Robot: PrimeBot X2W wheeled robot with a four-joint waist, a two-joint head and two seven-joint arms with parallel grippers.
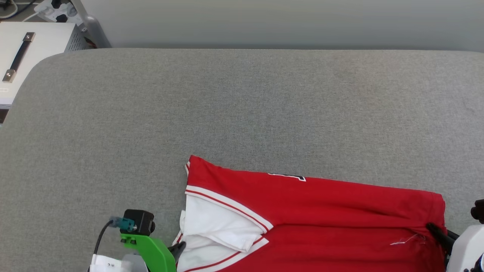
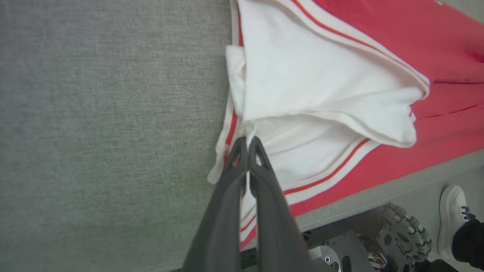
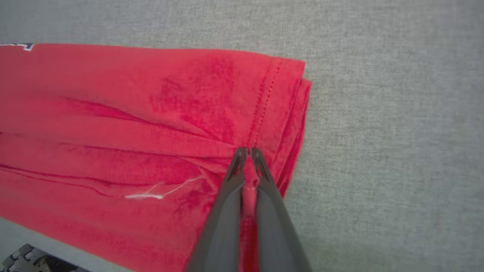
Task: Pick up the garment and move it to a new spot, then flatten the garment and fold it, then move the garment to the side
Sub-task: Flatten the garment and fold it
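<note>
At near edge of grey pad (image 1: pixel 242 105), left of pad centre: L gripper (image 2: pixel 247 141) fingers pressed together, pinching garment (image 1: pixel 321 204) at edge of white sleeve (image 2: pixel 302 75), right by striped trim (image 2: pixel 231 130). Bit of white cloth pokes out past the tips. Green bracket (image 1: pixel 151 251) w/ small black cam (image 1: pixel 139 221) rides that wrist, over pad's near edge.

R gripper (image 3: pixel 247 150), toward pad's near-right: fingers closed too, red cloth bunched btwn them, grip on hem stitching (image 3: pixel 264 102). Creases fan out from the pinch. Loose white thread (image 3: pixel 159 192) just beside the tips.

Garment lies folded lengthwise along pad's near edge, sleeve end toward pad's left, hem end toward pad's right. Its near side runs close along pad's rim per L wrist view. Sliver of black lettering (image 1: pixel 287 176) w/ white outline shows at the fold facing pad's far edge.

Beyond pad's far-left corner: white case (image 1: pixel 41 45) w/ black handle (image 1: pixel 19 56), plus power strip (image 1: pixel 56 11). Below pad's near rim: robot base wheel (image 2: pixel 406 234) and a person's white shoe (image 2: pixel 452 217).
</note>
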